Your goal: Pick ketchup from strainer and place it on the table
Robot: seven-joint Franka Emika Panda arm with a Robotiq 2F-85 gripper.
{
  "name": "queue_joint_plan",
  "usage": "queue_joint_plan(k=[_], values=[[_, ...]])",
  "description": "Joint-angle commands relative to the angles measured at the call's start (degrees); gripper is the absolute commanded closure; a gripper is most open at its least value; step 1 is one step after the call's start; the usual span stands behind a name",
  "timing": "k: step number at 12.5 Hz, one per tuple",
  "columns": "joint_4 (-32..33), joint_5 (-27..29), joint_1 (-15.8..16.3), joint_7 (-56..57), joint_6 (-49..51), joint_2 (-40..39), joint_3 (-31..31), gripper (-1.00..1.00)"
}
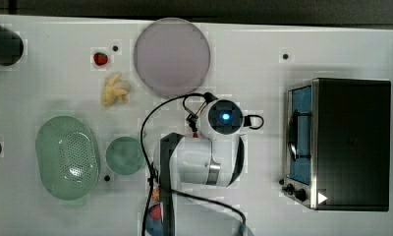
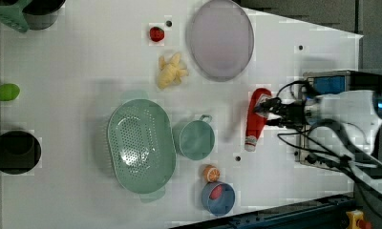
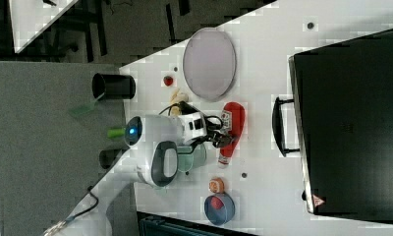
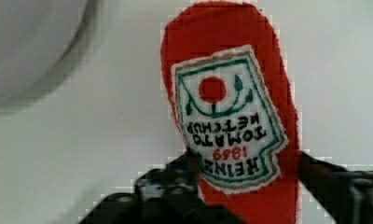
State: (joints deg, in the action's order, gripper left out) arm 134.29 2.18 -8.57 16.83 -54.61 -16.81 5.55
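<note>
Ketchup, a small red soft bottle with a white label (image 2: pixel 256 119), is already out of the pale green oval perforated plastic strainer (image 2: pixel 140 144) and sits right of centre in the left view, between the round green cup with a small handle (image 2: pixel 196 139) and the black toaster oven (image 3: pixel 349 123). The black two-fingered gripper (image 2: pixel 271 108) is clenched on the bottle's body, one finger on each side, as the wrist view shows (image 4: pixel 247 112).

To finish the step well, I judge the bottle should be lowered until it lies flat on the white tabletop (image 2: pixel 84 71), then released by opening the fingers fully before lifting straight away, so the soft body is not dragged. Whether it already touches the surface I cannot tell.

The arm reaches in from the left view's right edge, its white wrist pointing the gripper towards the left view's left. In the top view the wrist hangs near mid-frame, below the large round grey plate (image 1: pixel 171 56).
</note>
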Motion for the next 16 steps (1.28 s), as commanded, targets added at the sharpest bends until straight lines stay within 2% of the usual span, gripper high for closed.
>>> queue_joint_plan(k=[1, 4, 6, 8, 11, 14, 16], values=[[0.3, -1.5, 0.7, 3.2, -4.2, -1.9, -1.4, -0.99], [-1.6, -1.4, 0.7, 2.9, -3.5, 2.0, -1.1, -1.00], [-4.0, -1.4, 0.7, 2.9, 1.7, 7.1, -1.1, -1.00], [-8.1, -1.4, 0.7, 1.6, 10.2, 12.1, -1.2, -1.00], [-16.8, -1.4, 0.7, -8.5, 23.4, 17.2, -1.3, -1.00], [-26.8, -1.4, 0.7, -15.7, 41.2, 19.2, -1.1, -1.00], [-33.2, -1.6, 0.7, -15.9, 47.8, 19.1, -0.8, -1.00]])
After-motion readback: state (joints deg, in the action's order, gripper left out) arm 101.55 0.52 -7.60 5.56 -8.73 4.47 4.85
